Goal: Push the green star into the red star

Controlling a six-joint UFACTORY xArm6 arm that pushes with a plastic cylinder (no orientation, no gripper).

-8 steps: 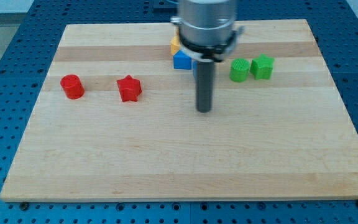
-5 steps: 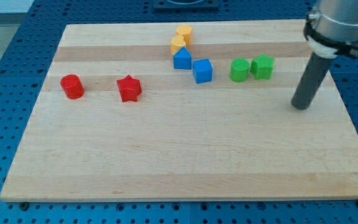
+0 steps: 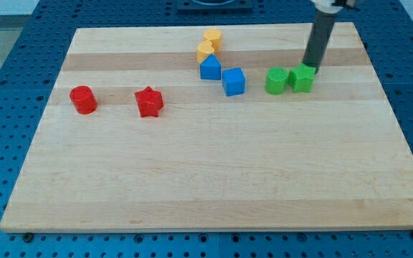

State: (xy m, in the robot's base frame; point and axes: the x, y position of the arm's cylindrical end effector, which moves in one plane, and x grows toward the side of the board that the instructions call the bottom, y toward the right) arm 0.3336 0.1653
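The green star (image 3: 303, 77) sits toward the view's right on the counter (image 3: 214, 179), touching the green cylinder (image 3: 276, 80) at its nine o'clock. My tip (image 3: 312, 67) stands at the star's one o'clock, right against its far edge; whether it actually touches I cannot tell. The end effector here is a plain dark rod (no jaws to open or close), and it holds nothing.

Farther out at the star's nine o'clock comes a blue cube (image 3: 234, 82), then a blue block with a peaked top (image 3: 210, 68) just beside it. At that block's twelve o'clock two yellow blocks (image 3: 209, 44) sit pressed together, their shapes hard to make out.

The red star (image 3: 149, 102) lies well apart from the green one, across the counter toward the view's left, roughly at its eight o'clock. A red cylinder (image 3: 83, 99) stands near the red star at its nine o'clock, with a gap between them
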